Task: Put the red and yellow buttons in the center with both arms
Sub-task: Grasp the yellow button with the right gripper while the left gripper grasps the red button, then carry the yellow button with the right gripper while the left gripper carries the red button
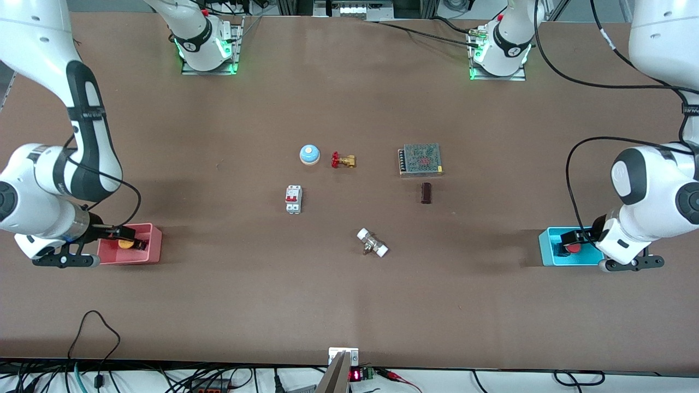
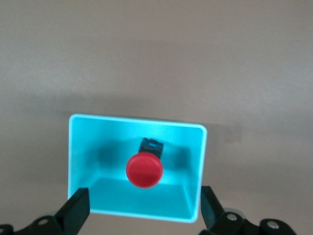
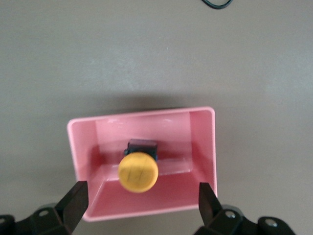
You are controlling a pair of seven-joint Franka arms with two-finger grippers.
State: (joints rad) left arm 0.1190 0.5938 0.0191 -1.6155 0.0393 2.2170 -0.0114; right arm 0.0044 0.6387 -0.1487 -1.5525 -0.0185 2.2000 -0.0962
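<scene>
White fitting (image 1: 372, 243); hands (image 2: 144, 205) (image 3: 142, 205) spread over trays.

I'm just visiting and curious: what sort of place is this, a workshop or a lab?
Probably a robotics lab: four white arms bolted to a brown table, cables along its edge, and assorted hardware such as a bell, a valve and a breaker.

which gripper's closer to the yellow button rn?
Right. The right gripper hangs open over the pink tray, fingers either side of the yellow button inside. The left gripper is at the table's other end, open over the cyan tray.
</scene>
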